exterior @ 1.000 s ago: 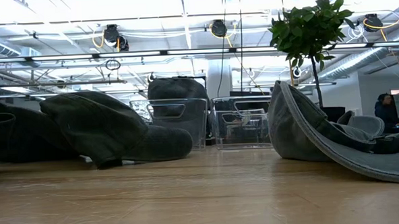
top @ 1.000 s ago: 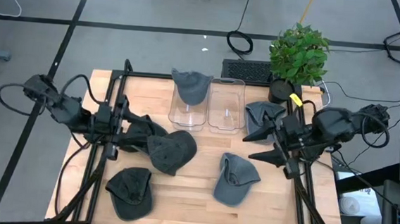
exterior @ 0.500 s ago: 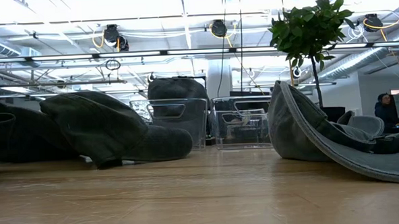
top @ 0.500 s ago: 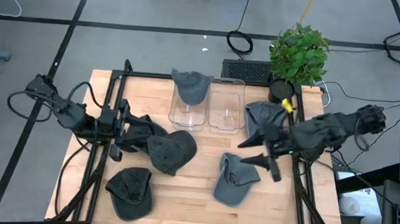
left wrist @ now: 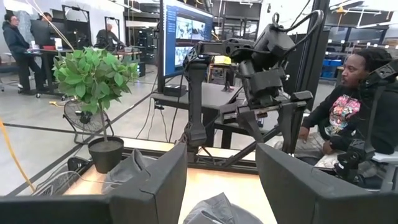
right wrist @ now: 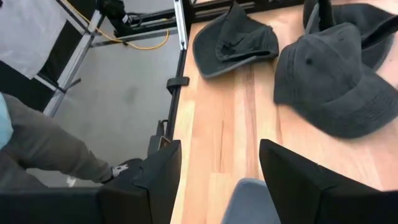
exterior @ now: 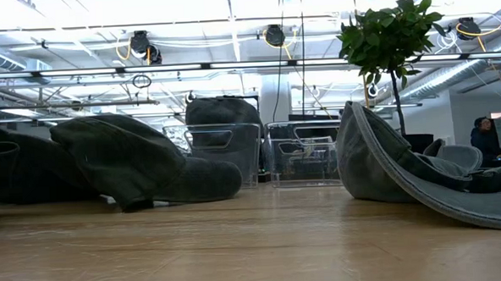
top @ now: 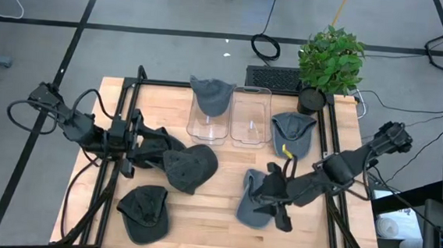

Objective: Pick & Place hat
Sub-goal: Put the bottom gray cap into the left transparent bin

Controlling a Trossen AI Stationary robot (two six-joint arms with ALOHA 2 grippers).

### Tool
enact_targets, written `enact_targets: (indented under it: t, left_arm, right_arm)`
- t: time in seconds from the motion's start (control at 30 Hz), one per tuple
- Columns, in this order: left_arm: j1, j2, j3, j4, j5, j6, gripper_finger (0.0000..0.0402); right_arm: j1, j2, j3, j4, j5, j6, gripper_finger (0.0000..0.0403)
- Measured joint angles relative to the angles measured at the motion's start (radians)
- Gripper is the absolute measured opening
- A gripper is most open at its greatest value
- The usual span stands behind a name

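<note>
With its fingers spread, the right end effector [top: 278, 200] hovers over the hat [top: 257, 198] lying flat on the bench [top: 207, 217], so a shallow descent may only pinch loose fabric and slip.

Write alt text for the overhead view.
The right gripper, fingers open, hovers over a grey cap near the wooden table's front. The left gripper waits by another cap; a third cap sits in a clear bin.
</note>
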Motion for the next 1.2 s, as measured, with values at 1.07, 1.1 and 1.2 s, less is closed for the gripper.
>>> enact_targets:
  t: [1.07, 1.1, 1.2]
  left_arm:
    - [0.001, -0.001, 0.000, 0.001, 0.081, -0.231, 0.0200]
    - [0.001, -0.001, 0.000, 0.001, 0.081, -0.229, 0.0200]
    - [0.001, -0.004, 0.000, 0.001, 0.081, -0.219, 0.0200]
  right_arm:
    - [-0.240, 0.219, 0.000, -0.028, -0.309, -0.540, 0.0205]
    - [-0.240, 0.236, 0.002, -0.027, -0.332, -0.561, 0.0205]
    - [-0.239, 0.293, 0.001, -0.049, -0.396, -0.611, 0.0205]
